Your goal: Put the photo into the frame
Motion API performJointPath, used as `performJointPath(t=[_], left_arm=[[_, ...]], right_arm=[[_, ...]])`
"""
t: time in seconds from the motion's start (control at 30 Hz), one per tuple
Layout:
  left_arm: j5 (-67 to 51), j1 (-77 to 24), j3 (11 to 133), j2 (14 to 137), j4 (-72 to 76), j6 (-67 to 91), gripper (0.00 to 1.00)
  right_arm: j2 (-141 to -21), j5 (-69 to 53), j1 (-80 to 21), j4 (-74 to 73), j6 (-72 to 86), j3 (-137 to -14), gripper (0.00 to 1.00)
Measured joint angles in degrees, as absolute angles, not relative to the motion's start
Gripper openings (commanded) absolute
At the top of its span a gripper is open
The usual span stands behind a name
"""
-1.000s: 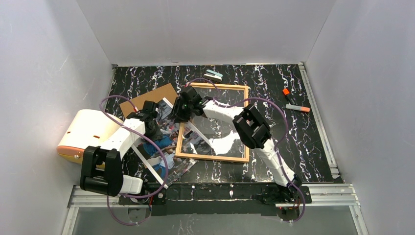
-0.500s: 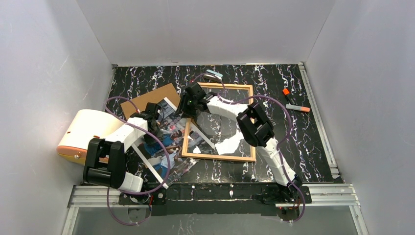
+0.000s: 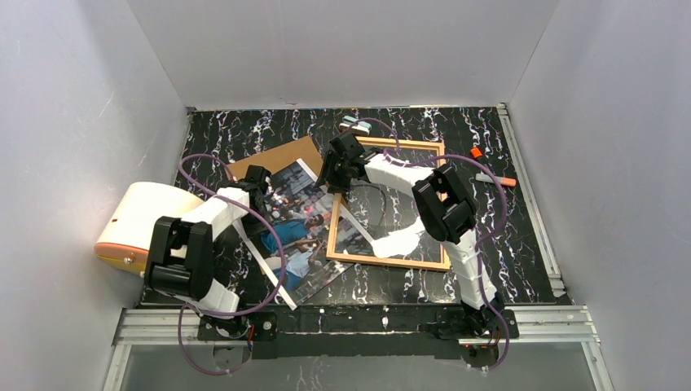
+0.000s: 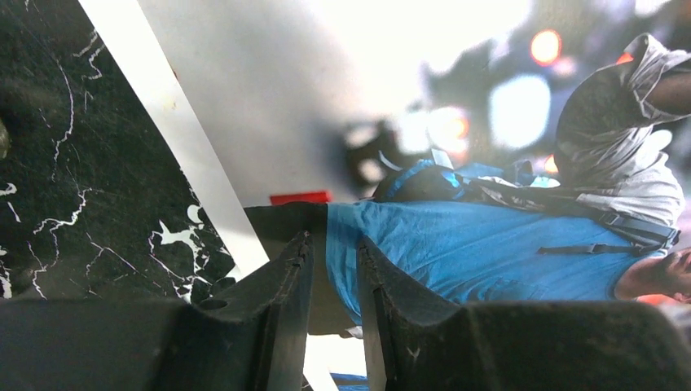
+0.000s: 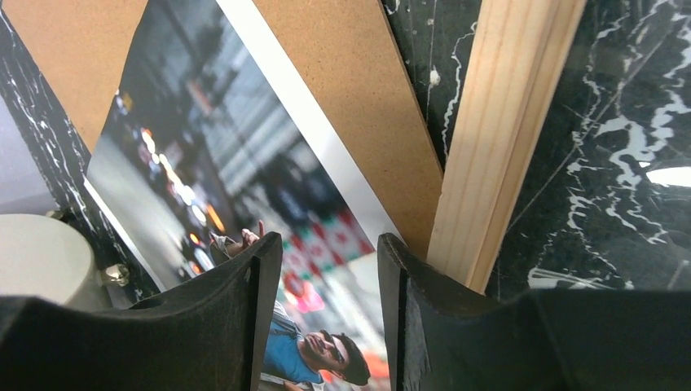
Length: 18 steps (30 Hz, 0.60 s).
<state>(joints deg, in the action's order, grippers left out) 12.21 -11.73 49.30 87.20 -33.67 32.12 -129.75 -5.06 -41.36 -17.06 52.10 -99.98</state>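
Observation:
The photo (image 3: pixel 297 236) lies flat at centre left, tilted, its right edge under the frame. It fills the left wrist view (image 4: pixel 489 236) and shows in the right wrist view (image 5: pixel 187 179). The frame (image 3: pixel 391 262) lies flat to its right; its left wooden rail shows in the right wrist view (image 5: pixel 505 122). My left gripper (image 3: pixel 257 181) is low over the photo's far left part, its jaws (image 4: pixel 334 240) almost shut and empty. My right gripper (image 3: pixel 336 175) is open at the frame's far left corner, its right finger (image 5: pixel 407 269) against the rail's outer side.
A brown backing board (image 3: pixel 277 156) lies under the photo's far end and against the frame rail (image 5: pixel 358 98). A white and orange device (image 3: pixel 143 224) sits at the left wall. Markers (image 3: pixel 497 177) lie far right, and a teal object (image 3: pixel 352 122) lies behind the frame.
The frame has slid to the right with my right gripper at its far left corner, uncovering more of the photo. The board and photo shifted right too. My left gripper moved slightly farther.

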Motion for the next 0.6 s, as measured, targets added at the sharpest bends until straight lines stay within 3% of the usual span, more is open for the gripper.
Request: performJointPath(t=[0.13,0.2,0.37,0.53,0.6], left_arm=[[12.78,-11.7,50.76,88.42,-33.85,31.48,0.27],[12.93,-11.62,51.51,88.66,-34.09,31.11,0.33],[13.41,-10.87,53.49,86.59,-35.62,30.96,0.71],[14.63,-8.43,53.39,79.68,-37.82,33.17,0.97],[14.13,-7.33,52.71,76.93,-37.65,34.63,0.98]], right_arm=[[-128.77,-4.45,-41.43,-17.72,50.76,-99.46,0.59],[-128.6,-4.93,-41.36,-17.98,49.25,-99.42,0.59],[-128.6,-8.16,-41.25,-17.41,46.15,-98.85,0.59],[-128.57,-11.46,-41.25,-14.96,42.81,-97.71,0.59],[-128.57,-12.21,-41.25,-15.0,41.52,-97.71,0.59]])
